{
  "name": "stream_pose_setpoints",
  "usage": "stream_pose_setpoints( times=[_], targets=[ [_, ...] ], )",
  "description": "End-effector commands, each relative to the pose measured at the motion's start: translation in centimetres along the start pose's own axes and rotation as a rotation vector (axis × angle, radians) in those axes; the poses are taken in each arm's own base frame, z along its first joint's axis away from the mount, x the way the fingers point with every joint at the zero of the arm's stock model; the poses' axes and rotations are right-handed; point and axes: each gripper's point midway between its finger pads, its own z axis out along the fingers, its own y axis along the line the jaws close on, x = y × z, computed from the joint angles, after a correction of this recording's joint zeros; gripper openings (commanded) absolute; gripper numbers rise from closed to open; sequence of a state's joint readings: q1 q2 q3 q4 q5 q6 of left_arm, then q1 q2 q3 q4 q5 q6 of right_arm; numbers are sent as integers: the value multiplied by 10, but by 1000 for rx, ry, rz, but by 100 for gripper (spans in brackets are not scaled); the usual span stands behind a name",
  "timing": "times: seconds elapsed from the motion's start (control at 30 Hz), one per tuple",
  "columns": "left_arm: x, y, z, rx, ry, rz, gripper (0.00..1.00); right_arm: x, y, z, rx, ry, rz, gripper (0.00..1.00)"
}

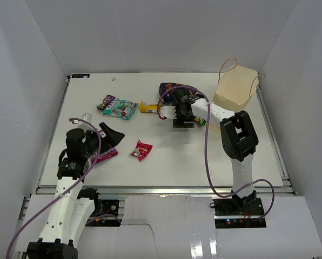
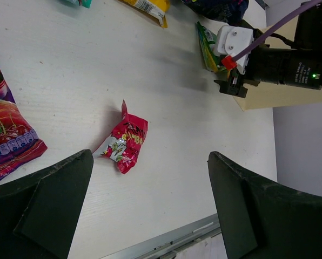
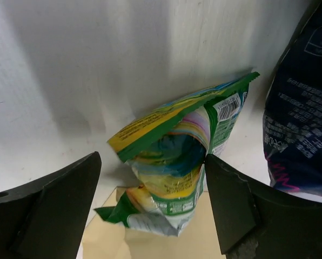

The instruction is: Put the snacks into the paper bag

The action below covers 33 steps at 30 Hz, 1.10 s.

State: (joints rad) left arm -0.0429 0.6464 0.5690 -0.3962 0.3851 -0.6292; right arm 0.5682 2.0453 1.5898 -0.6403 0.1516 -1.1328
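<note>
My right gripper point(image 3: 150, 199) stands open astride the green-yellow snack point(image 3: 177, 162). Its right finger touches the packet and the left one is apart from it. From above, that gripper point(image 1: 185, 120) covers most of the packet point(image 1: 202, 122), just left of the tan paper bag point(image 1: 236, 89). The dark purple snack point(image 3: 299, 118) lies beside it. My left gripper point(image 2: 150, 205) is open and empty at the near left, short of the small red snack point(image 2: 123, 143). The magenta snack point(image 2: 7, 140) lies to its left. The teal snack point(image 1: 119, 108) and yellow snack point(image 1: 147, 108) lie further back.
White walls enclose the table on three sides. A metal rail point(image 1: 161, 189) runs along the near edge. The right arm's purple cable point(image 1: 207, 156) loops over the table. A small whitish part of the left gripper sits at the end of its cable.
</note>
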Motion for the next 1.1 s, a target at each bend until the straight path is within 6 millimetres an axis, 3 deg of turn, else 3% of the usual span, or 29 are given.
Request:
stream_pose_setpoints(
  times=[0.0, 0.1, 0.17, 0.2, 0.3, 0.33, 0.4, 0.43, 0.5, 0.53, 0.63, 0.7, 0.8, 0.87, 0.9, 0.97, 1.0, 1.07],
  targets=[
    [3, -4, -2, 21, 5, -2, 98, 15, -23, 8, 76, 43, 17, 82],
    [2, -4, -3, 24, 1, -1, 98, 33, -27, 23, 82, 97, 49, 75],
    [2, -5, -4, 25, 2, -1, 98, 40, -19, 31, 40, 104, 76, 58],
    [2, -5, -4, 27, 1, -2, 98, 39, -16, 31, 25, 93, 81, 42],
    [3, -5, -4, 25, 0, -5, 98, 19, 0, 13, -46, -40, 108, 24],
    [2, -5, -4, 27, -3, -6, 98, -4, 12, -6, -102, -184, 112, 22],
    [2, -5, -4, 25, 2, -6, 98, -29, 25, -33, -169, -328, 125, 18],
    [2, -5, -3, 25, 2, -6, 98, -57, 31, -67, -211, -498, 118, 17],
    [2, -5, -2, 26, 6, -5, 98, -77, 44, -104, -279, -635, 128, 14],
    [1, -5, -2, 26, 4, -5, 98, -94, 46, -137, -293, -753, 122, 14],
    [1, -6, -1, 31, 4, -3, 98, -113, 34, -198, -284, -903, 168, 11],
    [1, -7, -1, 33, 6, -3, 98, -118, 15, -239, -250, -980, 213, 10],
    [1, -7, -3, 37, 1, -2, 98, -103, -29, -302, -129, -1095, 273, 8],
    [1, -8, -4, 40, -3, 1, 98, -75, -57, -341, -44, -1143, 388, 8],
    [2, -8, -4, 40, -3, 0, 98, -49, -79, -362, 73, -1160, 420, 8],
    [2, -7, -4, 39, -4, -2, 98, -24, -94, -387, 129, -1191, 534, 8],
    [2, -6, -3, 37, -4, -1, 98, 1, -107, -408, 247, -1194, 550, 8],
    [2, -6, -2, 35, 2, -3, 98, 31, -120, -422, 353, -1171, 656, 8]
  ],
)
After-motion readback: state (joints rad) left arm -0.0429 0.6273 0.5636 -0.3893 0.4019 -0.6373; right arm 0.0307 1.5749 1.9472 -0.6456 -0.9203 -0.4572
